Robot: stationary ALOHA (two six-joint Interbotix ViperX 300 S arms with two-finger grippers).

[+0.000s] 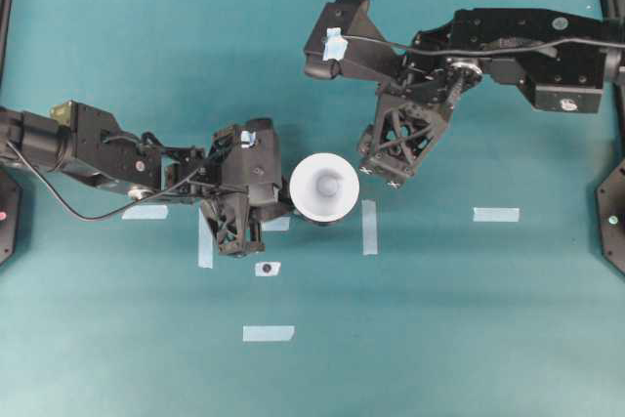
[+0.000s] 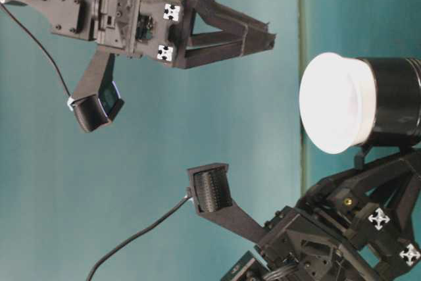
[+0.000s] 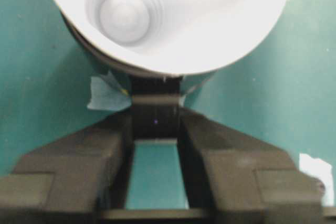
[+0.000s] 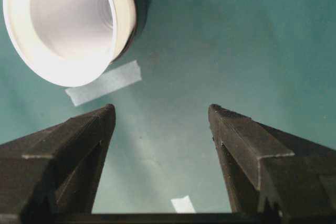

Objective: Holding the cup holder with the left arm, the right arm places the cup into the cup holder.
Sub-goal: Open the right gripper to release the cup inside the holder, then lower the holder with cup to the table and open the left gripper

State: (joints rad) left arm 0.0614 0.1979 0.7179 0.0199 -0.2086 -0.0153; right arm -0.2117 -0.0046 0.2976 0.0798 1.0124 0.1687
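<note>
A: Which way does the cup (image 1: 323, 187) point?

B: Mouth up, small base down; its long axis stands upright on the worktop (image 1: 459, 339). It sits inside the cup holder (image 2: 395, 102), near the worktop's middle, white rim above the black wall.

A: And the holder's handle (image 3: 155, 109)?

B: It points toward the left pincer (image 3: 155, 129), lying between the two fingers; whether they press it, I cannot tell.

A: The right pincer (image 4: 160, 114)?

B: Spread wide, holding nothing, just beside the cup toward the far edge.

A: Any writing?

B: None readable; only plain tape strips (image 1: 496, 214) on the worktop.
</note>
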